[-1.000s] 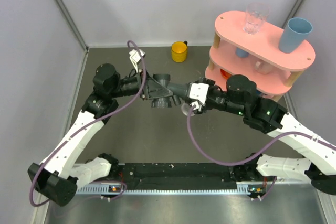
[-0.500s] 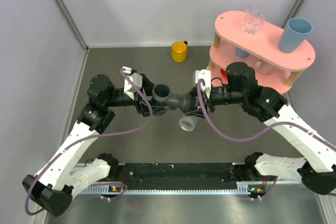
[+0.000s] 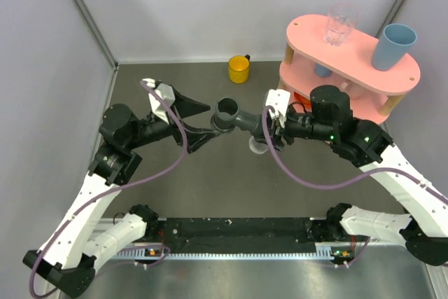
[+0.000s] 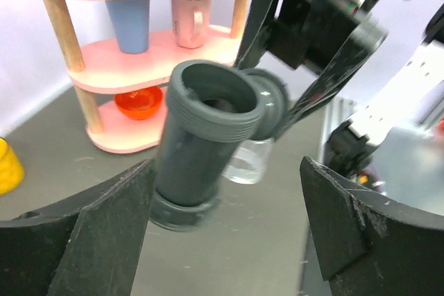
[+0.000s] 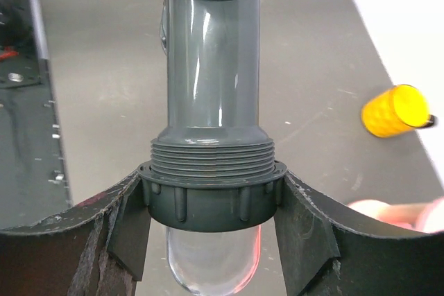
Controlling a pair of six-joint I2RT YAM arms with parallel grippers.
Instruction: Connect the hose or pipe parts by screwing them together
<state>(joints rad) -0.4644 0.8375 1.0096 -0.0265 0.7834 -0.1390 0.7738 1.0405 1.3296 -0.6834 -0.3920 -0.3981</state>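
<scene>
**Right wrist view: collar clamped, left jaws released**

Right wrist view, nearest: the right gripper (image 5: 211,188) is clenched on the short clear tubular piece with grey collar (image 5: 211,261), one finger against each side of the ribbed collar. The collar sits on the thread of the dark grey plastic T-shaped pipe fitting (image 5: 211,67). A few thread turns show above it, so full seating cannot be confirmed.

Left wrist view: the left gripper (image 4: 225,164) is released, its fingers spread wide. The fitting lies straight ahead of it, with the open threaded end facing the camera. The fingertips appear just apart from the fitting.

Top external view: the joined parts hang above the table between the two arms. The long axis of the fitting runs from the left gripper toward the right one. The left arm is the free one. In judgement, any further turn requires it to advance along that axis and close on the near end.

The dark grey matte table (image 3: 210,187) lies below. Farther back stand a yellow cup (image 3: 239,69) and a pink wooden three-tier shelf (image 3: 308,41), both well apart from the parts.
</scene>
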